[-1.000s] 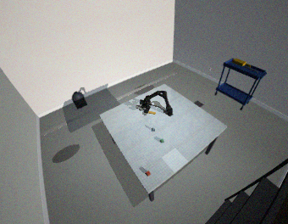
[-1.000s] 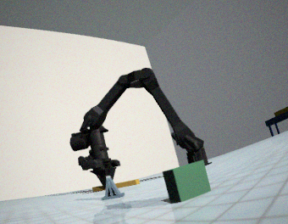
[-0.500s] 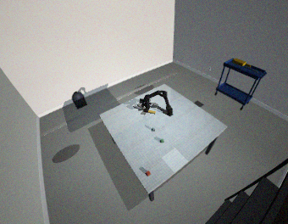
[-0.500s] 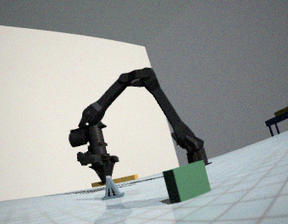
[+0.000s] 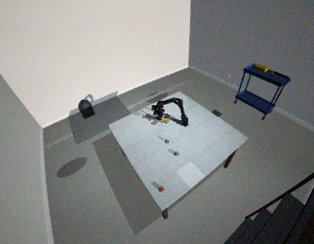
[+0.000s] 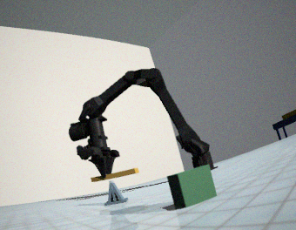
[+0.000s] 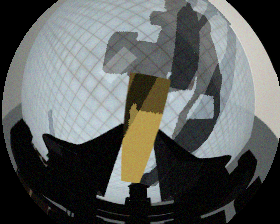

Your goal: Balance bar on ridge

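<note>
The claw (image 5: 163,117) (image 6: 104,176) (image 7: 139,130) grips the yellow bar (image 5: 165,119) (image 6: 125,173) (image 7: 141,142) above the table (image 5: 207,136) (image 6: 252,202) (image 7: 75,100).

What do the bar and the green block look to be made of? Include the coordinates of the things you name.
Bar (image 5: 165,120) (image 6: 125,173) (image 7: 139,145): probably painted wood or plastic, matt; even yellow, no grain or glint visible.
Green block (image 6: 196,186): perhaps painted wood or plastic, matt; flat faces, straight edges, no shine.

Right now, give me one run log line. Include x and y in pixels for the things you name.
gripper (image 6: 104,176) (image 7: 139,130): shut on bar (image 6: 121,174) (image 7: 141,145) | bar: raised off table (image 6: 247,193) (image 5: 202,145) | release: not done
</note>
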`<state>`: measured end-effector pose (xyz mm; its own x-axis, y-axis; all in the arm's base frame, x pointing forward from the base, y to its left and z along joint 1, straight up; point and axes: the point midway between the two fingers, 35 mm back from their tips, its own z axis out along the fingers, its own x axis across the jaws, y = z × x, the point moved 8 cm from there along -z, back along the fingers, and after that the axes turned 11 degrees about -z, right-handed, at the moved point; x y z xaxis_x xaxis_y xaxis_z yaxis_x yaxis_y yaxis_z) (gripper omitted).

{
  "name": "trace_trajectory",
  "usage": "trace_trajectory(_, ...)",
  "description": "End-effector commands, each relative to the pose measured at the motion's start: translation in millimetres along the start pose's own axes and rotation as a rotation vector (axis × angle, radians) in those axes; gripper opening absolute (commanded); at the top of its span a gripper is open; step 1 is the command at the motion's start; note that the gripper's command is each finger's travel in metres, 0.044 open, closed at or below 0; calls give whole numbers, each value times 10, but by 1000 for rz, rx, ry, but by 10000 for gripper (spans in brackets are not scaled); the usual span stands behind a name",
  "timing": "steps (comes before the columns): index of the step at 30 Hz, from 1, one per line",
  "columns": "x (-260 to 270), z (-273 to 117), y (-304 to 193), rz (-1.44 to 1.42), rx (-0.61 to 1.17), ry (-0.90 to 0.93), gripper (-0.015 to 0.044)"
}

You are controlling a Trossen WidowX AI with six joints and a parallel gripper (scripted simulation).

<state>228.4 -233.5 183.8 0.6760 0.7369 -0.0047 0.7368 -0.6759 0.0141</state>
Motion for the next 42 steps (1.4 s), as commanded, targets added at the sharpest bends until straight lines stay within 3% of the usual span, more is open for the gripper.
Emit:
trace_trajectory(1,2,-126,-1,-4,-11,2,0)
trace_trajectory(14,26,-374,-28,-7,-11,3,0)
trace_trajectory(42,991,-403,66,-106,-13,10,0)
